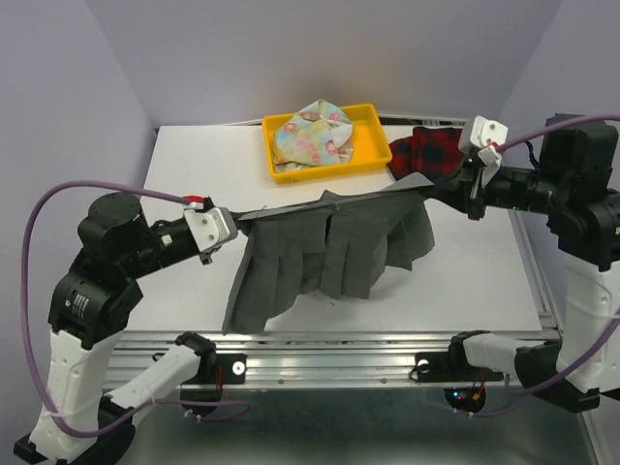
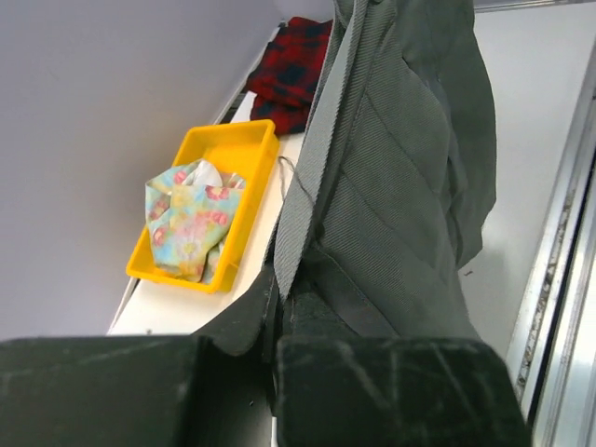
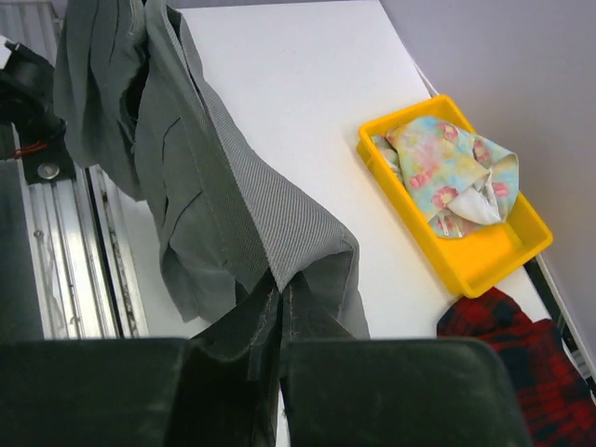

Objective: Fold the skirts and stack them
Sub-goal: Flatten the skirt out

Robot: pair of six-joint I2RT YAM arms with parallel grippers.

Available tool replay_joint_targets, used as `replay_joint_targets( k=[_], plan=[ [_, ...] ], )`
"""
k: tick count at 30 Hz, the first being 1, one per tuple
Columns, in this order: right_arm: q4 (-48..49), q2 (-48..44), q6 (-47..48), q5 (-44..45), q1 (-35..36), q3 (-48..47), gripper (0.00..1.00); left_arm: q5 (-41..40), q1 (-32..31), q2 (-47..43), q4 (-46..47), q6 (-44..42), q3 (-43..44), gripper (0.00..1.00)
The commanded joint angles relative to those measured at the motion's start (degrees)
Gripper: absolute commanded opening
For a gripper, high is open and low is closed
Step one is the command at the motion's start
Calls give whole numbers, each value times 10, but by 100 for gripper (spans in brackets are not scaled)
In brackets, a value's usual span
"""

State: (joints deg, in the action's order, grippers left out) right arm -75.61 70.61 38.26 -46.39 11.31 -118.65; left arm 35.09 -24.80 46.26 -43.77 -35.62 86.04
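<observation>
Clearly the step in hand is the first skirt's fold. The grey skirt (image 1: pixel 329 247) hangs in the air above the table (image 1: pixel 484 281), its hem trailing onto the surface toward the near edge and its waistband pulled taut between both arms. The left gripper (image 1: pixel 232 221) has its fingers clamped on one end of the band, and the right gripper (image 1: pixel 441 184) is clamped on the other, nearer the far right corner. At the far edge, the floral skirt (image 1: pixel 312 134) lies crumpled in the yellow tray (image 1: pixel 373 155), and the plaid skirt (image 1: pixel 431 150) sits bunched just beside it toward the far right corner. Next, I judge, both arms must lower together and lay the cloth flat without slack.
</observation>
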Motion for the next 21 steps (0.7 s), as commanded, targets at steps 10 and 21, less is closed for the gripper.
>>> replay_joint_targets(
  k=[10,21],
  plan=[
    [-4,268,-117,129,-45,33,78,-90,33,159,54,61,-154,0],
    [91,362,-192,101,-45,160,82,-174,147,369,148,108,-98,86]
  ],
)
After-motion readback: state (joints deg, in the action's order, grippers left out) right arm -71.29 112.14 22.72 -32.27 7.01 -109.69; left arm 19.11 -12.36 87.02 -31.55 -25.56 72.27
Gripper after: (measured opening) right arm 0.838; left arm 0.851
